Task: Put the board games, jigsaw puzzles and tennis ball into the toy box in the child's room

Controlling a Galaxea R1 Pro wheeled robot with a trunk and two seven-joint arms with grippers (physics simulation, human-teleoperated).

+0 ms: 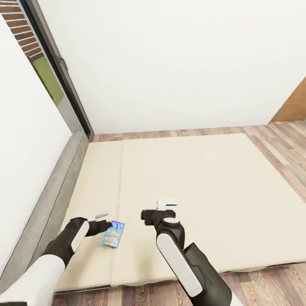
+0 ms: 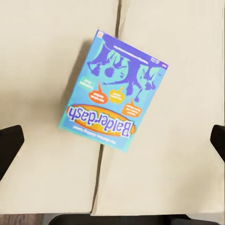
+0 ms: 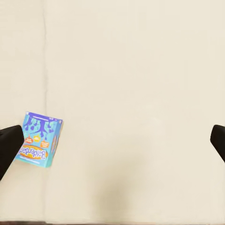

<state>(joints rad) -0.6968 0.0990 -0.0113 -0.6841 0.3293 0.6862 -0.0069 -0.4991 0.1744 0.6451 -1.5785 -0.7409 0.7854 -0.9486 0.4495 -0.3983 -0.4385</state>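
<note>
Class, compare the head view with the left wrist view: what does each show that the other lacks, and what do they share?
Head view alone: white walls, dark-framed sliding window, the right gripper and both arms.
Left wrist view alone: the readable "Balderdash" title and the left gripper's wide-apart black fingertips.
Shared: the small blue cartoon-printed game box lying flat across the cream-beige mattress's seam.

Bed point(image 1: 204, 187): plain cream-beige, darker lengthwise seam. Board game point(image 1: 113, 233) at lower left of the frame: bright blue box, purple cartoon figures, orange-and-yellow speech bubbles, orange oval with "Balderdash" lettering. My left claw point(image 1: 107, 225) black, arm white and black; my right claw point(image 1: 146, 216) the same. Floor point(image 1: 280, 140): brown wood planks. Wall point(image 1: 178, 59): white.
</note>
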